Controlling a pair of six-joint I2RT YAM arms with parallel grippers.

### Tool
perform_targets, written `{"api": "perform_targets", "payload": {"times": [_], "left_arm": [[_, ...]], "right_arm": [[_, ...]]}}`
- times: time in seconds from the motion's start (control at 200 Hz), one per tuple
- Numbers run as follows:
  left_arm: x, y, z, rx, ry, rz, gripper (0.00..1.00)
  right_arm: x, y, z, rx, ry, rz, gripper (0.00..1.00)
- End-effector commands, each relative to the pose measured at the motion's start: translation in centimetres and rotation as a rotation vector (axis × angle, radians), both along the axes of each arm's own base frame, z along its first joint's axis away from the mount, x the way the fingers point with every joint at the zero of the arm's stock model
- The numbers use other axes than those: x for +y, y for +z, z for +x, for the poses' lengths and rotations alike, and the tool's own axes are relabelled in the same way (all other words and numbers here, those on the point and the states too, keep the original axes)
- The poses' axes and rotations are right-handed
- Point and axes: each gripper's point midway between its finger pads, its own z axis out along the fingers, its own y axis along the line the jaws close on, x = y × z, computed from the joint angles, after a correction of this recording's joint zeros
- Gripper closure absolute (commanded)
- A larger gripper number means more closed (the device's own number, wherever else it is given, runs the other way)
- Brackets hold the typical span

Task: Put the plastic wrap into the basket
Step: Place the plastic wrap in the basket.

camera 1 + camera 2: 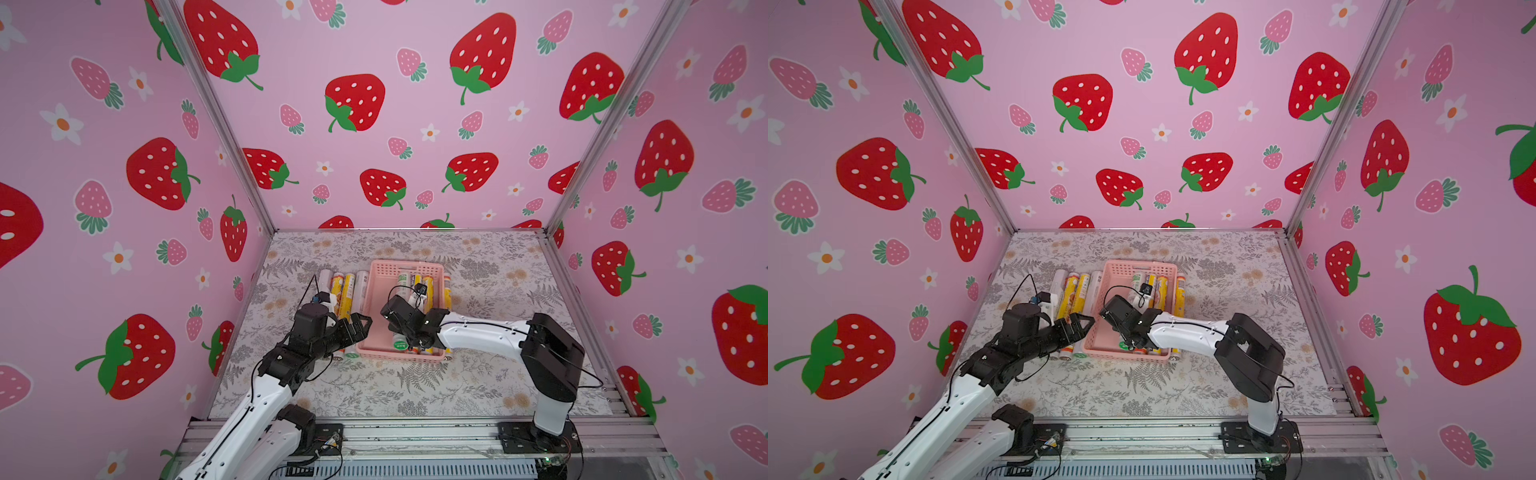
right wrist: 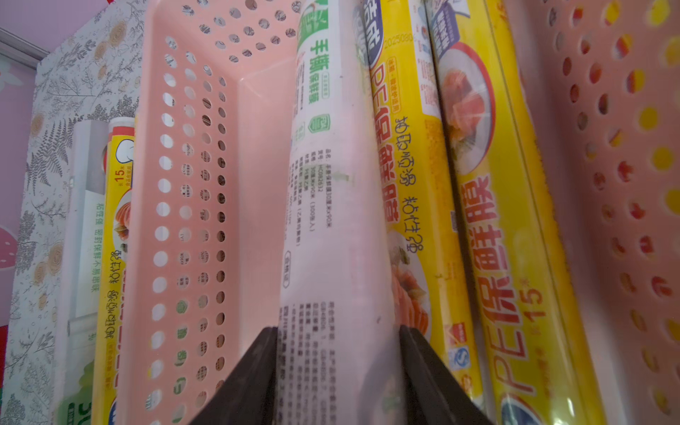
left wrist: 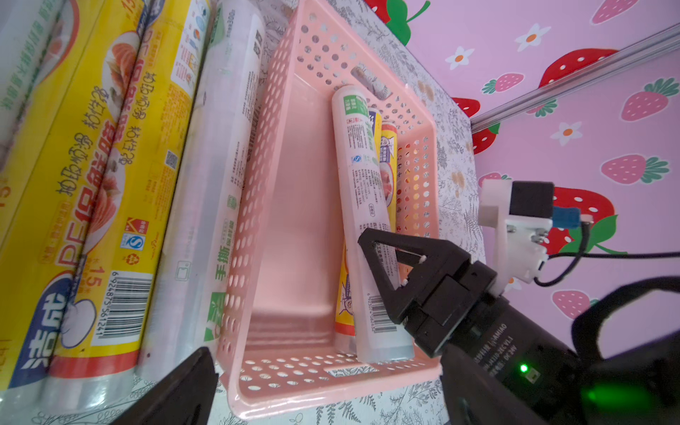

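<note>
1. Top views: basket [image 1: 390, 266] mid-table [image 1: 478, 386], seen in both. Inside, toward the right wall: white roll [image 1: 402, 280] and two yellow rolls [image 1: 428, 286]. Four rolls [image 1: 347, 291] side by side just outside the left wall; lone yellow roll [image 1: 447, 291] just outside the right wall. Right gripper [image 1: 410, 343] down in the basket's near end, clamped on the white roll. Left gripper [image 1: 353, 332] above the four rolls' near ends, jaws wide apart, empty.
2. Left wrist: white roll [image 3: 358, 165] slanted across a yellow one, right gripper [image 3: 379, 257] pinching it near the barcode end. Basket floor [image 3: 294, 220] bare beside it.
3. Right wrist: fingers [image 2: 250, 375] pressed on both flanks of the white roll [image 2: 327, 220]; yellow rolls [image 2: 478, 220] just beside it, against the perforated wall.
</note>
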Motion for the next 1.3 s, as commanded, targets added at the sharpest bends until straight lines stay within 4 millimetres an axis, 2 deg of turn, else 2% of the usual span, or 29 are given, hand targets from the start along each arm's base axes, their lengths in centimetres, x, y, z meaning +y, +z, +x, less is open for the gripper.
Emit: {"api": "perform_targets", "payload": {"times": [0.0,0.36,0.56,0.8,0.945,1.161,1.296], "left_arm": [[0.0,0.2,-0.6,0.015,-0.020,0.010,0.00],[0.6,0.3,-1.1,0.021,-0.003,0.026,0.00],[0.9,0.0,-1.3,0.029,0.003,0.041,0.01],[1.3,-0.8,-0.8,0.040,0.038,0.052,0.00],[1.7,-0.4,-0.5,0.040,0.064,0.075,0.01],[1.8,0.7,-0.4,0.018,0.070,0.067,0.00],[2.3,1.0,-0.4,0.017,0.077,0.094,0.00]], "right_arm": [[1.1,1.7,1.0,-0.077,-0.028,0.045,0.77],[0.7,-1.7,0.5,-0.031,-0.036,-0.004,0.70],[0.5,-2.5,0.3,-0.019,-0.038,-0.013,0.64],[0.6,-1.4,0.3,-0.026,-0.033,-0.002,0.49],[0.7,-0.2,0.3,-0.041,-0.022,0.012,0.41],[0.9,1.1,0.1,-0.050,0.012,0.023,0.38],[1.0,2.8,0.0,-0.070,0.050,0.029,0.37]]}}
